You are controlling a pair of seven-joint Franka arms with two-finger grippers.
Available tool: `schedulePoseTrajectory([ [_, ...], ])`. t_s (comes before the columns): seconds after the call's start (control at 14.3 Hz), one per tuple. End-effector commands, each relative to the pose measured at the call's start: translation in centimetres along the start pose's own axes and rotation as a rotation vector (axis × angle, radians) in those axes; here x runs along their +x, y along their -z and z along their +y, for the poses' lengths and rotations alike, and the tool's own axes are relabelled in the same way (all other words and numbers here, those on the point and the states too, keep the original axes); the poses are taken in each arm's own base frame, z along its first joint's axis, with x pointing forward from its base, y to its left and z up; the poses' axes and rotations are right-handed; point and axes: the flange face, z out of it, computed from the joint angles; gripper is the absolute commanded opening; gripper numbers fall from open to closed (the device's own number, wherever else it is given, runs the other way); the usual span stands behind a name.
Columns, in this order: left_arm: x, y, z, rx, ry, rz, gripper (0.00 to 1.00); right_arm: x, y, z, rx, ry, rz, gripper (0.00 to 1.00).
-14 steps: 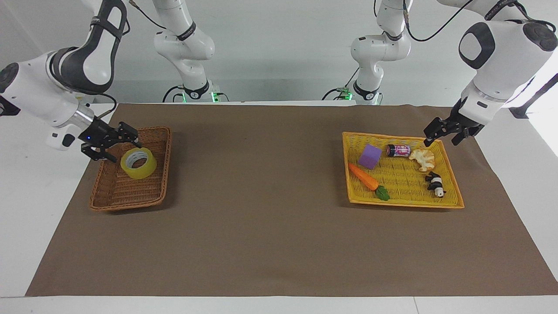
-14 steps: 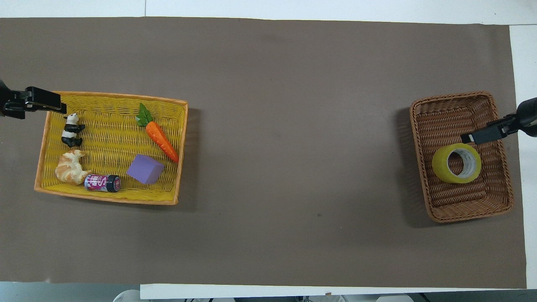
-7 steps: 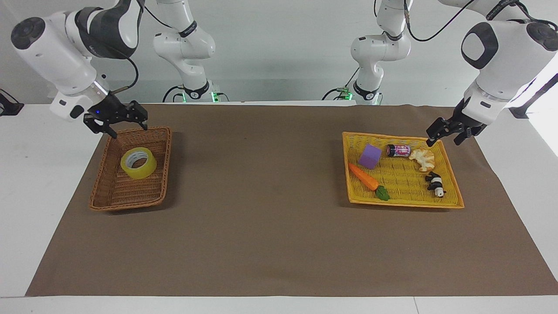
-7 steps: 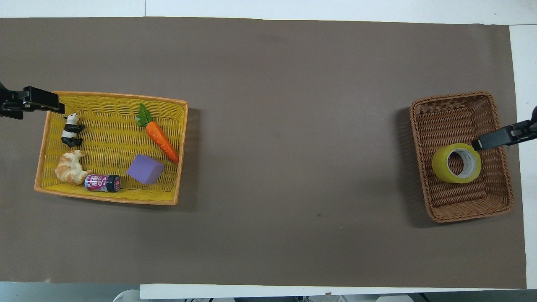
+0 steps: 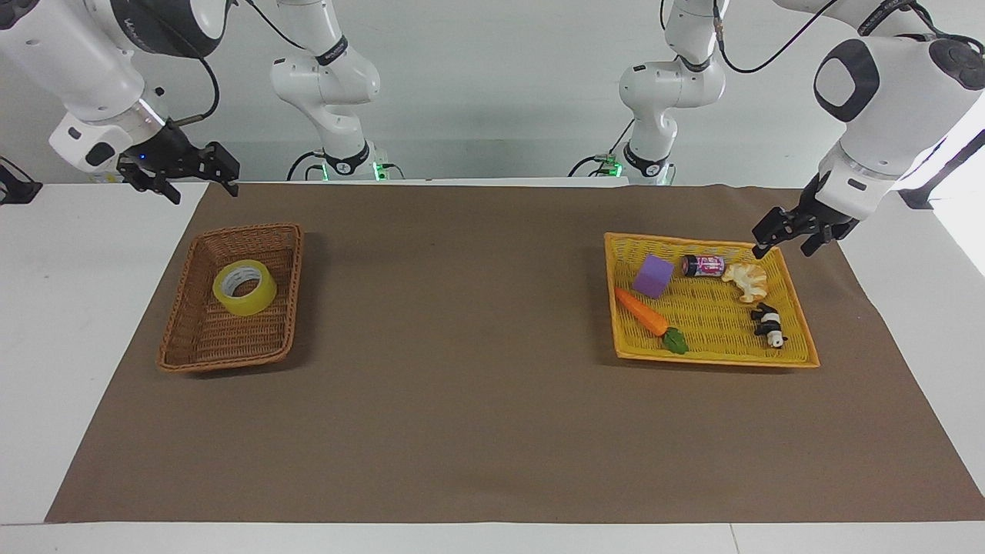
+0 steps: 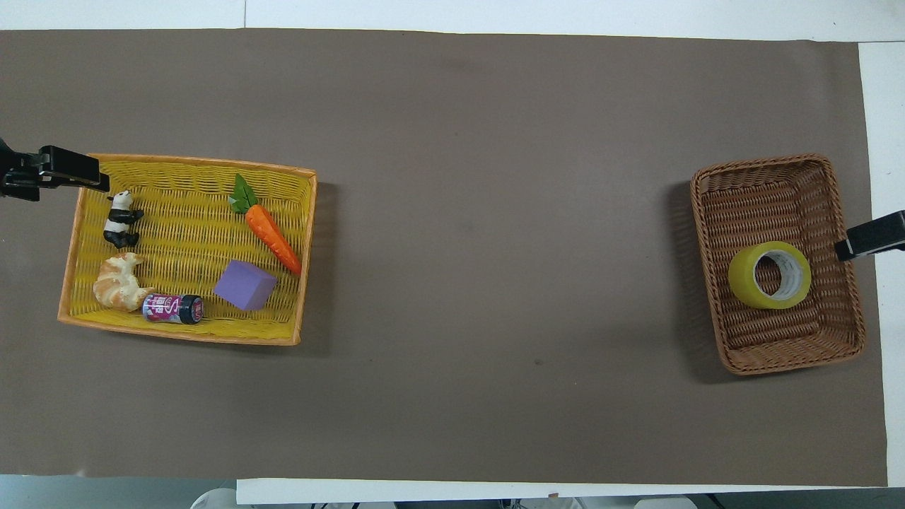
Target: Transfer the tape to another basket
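The yellow packing tape roll (image 5: 245, 287) lies in the brown wicker basket (image 5: 192, 346). The right gripper (image 5: 202, 185) is raised by the brown basket, jaws open, empty. The left gripper (image 5: 781, 248) hovers over the yellow basket's (image 5: 716, 354) corner, jaws open, empty.
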Motion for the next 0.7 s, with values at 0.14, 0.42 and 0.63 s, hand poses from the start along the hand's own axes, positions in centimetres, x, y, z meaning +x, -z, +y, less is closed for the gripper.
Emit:
schedulePoseTrajectory([
  [0.14, -1.5, 2.6, 3.3, 0.078, -0.087, -0.049, 0.99, 1.4, 0.4, 0.5, -0.059, -0.052, -0.033, 1.00],
  [0.42, -1.9, 2.5, 3.4, 0.093, -0.096, -0.084, 0.99, 1.6, 0.4, 0.3, -0.077, -0.050, -0.043, 1.00],
  [0.63, -2.1, 2.5, 3.3, 0.094, -0.092, -0.082, 0.99, 1.6, 0.4, 0.3, -0.074, -0.050, -0.042, 1.00],
])
